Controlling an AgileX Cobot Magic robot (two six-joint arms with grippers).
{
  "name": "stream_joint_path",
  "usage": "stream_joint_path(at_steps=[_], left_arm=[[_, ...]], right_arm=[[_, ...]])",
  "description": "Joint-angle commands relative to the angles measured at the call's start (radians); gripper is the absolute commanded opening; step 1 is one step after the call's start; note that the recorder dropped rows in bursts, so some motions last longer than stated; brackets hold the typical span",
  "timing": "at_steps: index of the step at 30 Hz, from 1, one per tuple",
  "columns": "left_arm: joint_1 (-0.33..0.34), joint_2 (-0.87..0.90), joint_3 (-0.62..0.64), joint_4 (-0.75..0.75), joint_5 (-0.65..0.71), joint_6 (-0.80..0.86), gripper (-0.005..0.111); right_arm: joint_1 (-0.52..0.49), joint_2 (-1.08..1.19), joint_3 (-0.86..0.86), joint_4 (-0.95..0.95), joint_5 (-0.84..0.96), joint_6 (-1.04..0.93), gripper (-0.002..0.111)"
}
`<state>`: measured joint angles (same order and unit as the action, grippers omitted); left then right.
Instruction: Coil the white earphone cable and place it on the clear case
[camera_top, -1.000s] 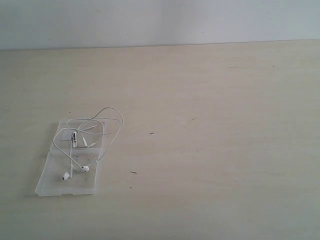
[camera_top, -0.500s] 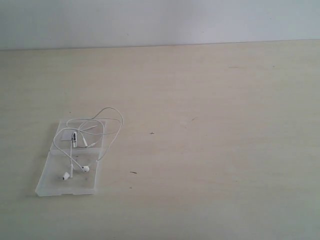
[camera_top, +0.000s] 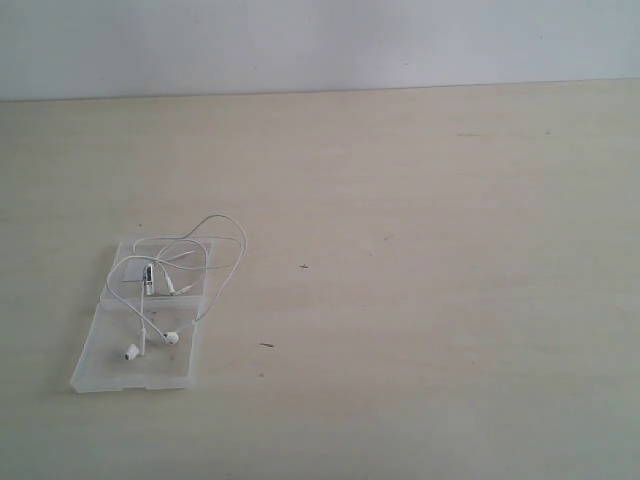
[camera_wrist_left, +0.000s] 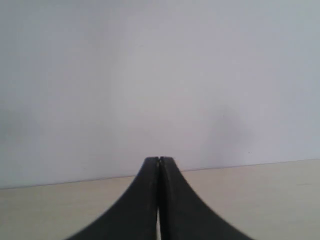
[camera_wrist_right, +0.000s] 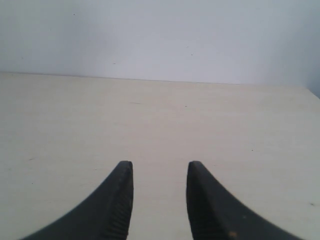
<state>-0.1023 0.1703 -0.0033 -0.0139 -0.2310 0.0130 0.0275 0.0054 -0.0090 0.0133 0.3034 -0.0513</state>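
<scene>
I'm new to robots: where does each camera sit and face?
Exterior view: off the arms, looking down at the white earphone cable mostly on the clear case; no robot shows.
Left wrist view: on the arm, looking past the shut left end effector at the wall.
Right wrist view: likewise, past the open right end effector.
Both wrist views share table and wall.

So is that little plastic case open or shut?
Open: the clear case lies flat, its two halves spread side by side, with the white earphone cable looped loosely across them.
</scene>
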Motion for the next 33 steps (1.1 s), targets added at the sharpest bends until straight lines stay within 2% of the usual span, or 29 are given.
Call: stream_joint_path(at_steps=[1, 10, 17, 23, 33], left_arm=[[0.026, -0.122, 0.003, 0.004, 0.162, 0.079, 0.0], [0.072, -0.17, 0.003, 0.001, 0.37, 0.052, 0.0], [0.084, -0.17, 0.003, -0.005, 0.462, 0.031, 0.0], [0.084, -0.17, 0.003, -0.005, 0.605, 0.031, 0.0], [0.084, -0.17, 0.003, -0.005, 0.6, 0.03, 0.0]], right_arm=[[-0.005, -0.005, 0.004, -0.005, -0.004, 0.002, 0.035], [-0.005, -0.005, 0.004, -0.005, -0.004, 0.002, 0.035], [-0.005, -0.005, 0.004, -0.005, -0.004, 0.002, 0.035], [-0.005, -0.005, 0.004, -0.005, -0.004, 0.002, 0.035], [-0.005, -0.005, 0.004, -0.005, -0.004, 0.002, 0.035]])
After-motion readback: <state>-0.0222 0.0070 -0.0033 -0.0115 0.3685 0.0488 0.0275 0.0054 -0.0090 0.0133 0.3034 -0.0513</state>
